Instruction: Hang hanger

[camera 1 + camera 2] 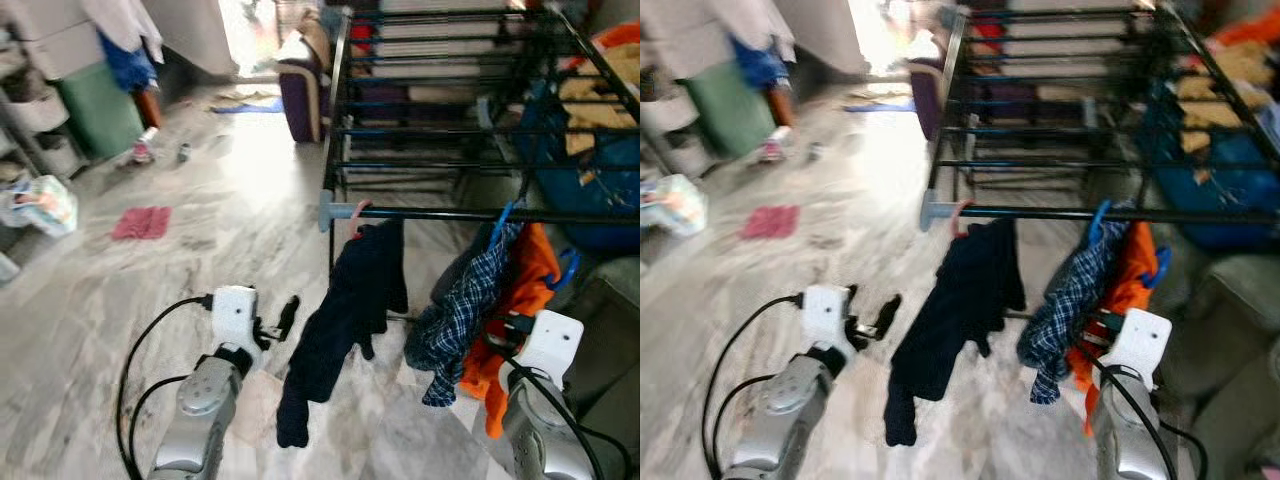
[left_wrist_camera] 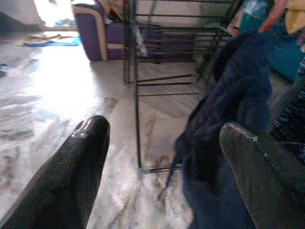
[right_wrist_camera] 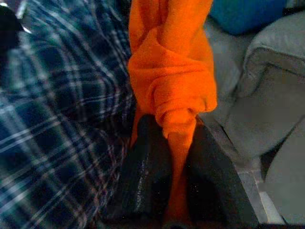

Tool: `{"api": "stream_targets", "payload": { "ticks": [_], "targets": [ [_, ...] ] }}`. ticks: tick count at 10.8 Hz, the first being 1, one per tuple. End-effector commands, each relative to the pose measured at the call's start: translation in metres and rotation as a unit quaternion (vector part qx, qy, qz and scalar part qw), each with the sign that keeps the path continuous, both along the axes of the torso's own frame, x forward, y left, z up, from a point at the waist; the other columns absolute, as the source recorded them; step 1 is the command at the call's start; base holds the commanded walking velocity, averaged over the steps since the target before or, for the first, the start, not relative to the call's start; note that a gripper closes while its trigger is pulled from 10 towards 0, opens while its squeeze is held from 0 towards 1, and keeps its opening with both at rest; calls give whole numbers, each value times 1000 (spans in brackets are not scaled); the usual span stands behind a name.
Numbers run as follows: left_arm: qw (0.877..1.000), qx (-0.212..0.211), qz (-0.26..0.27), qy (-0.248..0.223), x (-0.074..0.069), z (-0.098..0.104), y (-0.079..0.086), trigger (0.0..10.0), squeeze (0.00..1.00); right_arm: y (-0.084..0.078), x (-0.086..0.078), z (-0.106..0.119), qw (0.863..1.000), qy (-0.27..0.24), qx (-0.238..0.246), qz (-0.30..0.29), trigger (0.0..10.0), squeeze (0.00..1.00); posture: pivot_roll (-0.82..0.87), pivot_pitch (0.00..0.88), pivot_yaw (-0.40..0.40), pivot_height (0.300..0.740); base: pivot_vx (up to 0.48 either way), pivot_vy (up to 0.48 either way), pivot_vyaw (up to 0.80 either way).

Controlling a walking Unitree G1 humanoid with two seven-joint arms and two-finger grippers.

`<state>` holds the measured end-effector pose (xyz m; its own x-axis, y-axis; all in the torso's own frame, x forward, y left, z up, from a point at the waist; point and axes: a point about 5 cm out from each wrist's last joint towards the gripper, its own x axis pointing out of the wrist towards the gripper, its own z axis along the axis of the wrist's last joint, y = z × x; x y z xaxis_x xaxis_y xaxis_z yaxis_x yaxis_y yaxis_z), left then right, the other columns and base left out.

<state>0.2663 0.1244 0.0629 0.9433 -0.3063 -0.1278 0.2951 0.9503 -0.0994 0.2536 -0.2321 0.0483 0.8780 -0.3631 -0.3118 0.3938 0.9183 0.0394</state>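
Right wrist view shows the right gripper with its two black fingers clamped on a bunched fold of the orange garment, which hangs just beside the plaid shirt. From the head cameras, both garments hang from the front rail of the drying rack, the plaid shirt on a blue hanger and a dark garment further along the rail toward the robot's left on a pink hanger. The orange garment's own hanger (a curl of blue plastic at its far side may be part of it) cannot be made out clearly, so whether its hook is already over the rail is uncertain. The left gripper is held low beside the dark garment, fingers spread wide and holding nothing. I judge the step in hand to be placing or settling the orange garment on the rail; the next move likely calls for seating the hook, then releasing the cloth without dragging it off.
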Motion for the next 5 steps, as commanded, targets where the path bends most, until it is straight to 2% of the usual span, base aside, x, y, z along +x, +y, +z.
{"api": "stream_targets", "payload": {
  "ticks": [1, 2, 5],
  "targets": [
    [1000, 1, 1, -4, 1, 2, 4, 10000, 0, 4, 7, 5, 1000, -10, -4, 22, 10000, 0, -50, 0, 30, 740, 0, 0, 0],
    [1000, -1, -1, -5, 1, 2, 3, 10000, 0, 3, 7, 5, 1000, -9, -5, 23, 10000, 0, -51, 0, 30, 740, 0, 0, 0],
    [1000, -5, -3, -5, 1, 3, 2, 10000, 0, -5, 9, 10, 999, -18, -24, 20, 10000, 0, -55, 0, 33, 740, 0, -345, 0]
  ]
}}
